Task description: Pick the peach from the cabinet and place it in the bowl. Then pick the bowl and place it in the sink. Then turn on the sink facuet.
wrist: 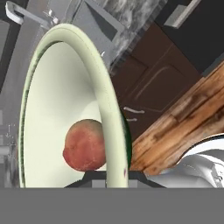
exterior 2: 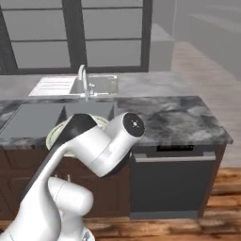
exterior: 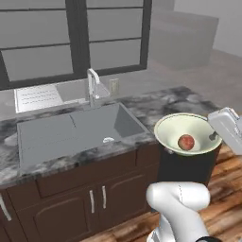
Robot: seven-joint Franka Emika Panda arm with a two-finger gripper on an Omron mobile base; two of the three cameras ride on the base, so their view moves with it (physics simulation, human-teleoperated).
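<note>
My gripper (exterior: 213, 137) is shut on the right rim of the pale cream-green bowl (exterior: 176, 124) and holds it in the air, just off the counter's front edge, right of the sink (exterior: 71, 132). The reddish peach (exterior: 186, 142) lies inside the bowl. In the hand view the bowl's rim (wrist: 105, 100) runs down between my fingertips (wrist: 116, 176), with the peach (wrist: 83, 145) resting against the inner wall. The silver faucet (exterior: 93, 85) stands upright behind the grey sink. From the right base view the arm covers most of the bowl (exterior 2: 55, 132). The cabinet is in view.
A dark marble counter (exterior 2: 174, 117) stretches right of the sink, with a black dishwasher front (exterior 2: 174, 181) under it. Brown cupboards with silver handles (exterior: 97, 198) sit below the sink. A white drainboard (exterior: 37, 97) lies behind the counter by the windows.
</note>
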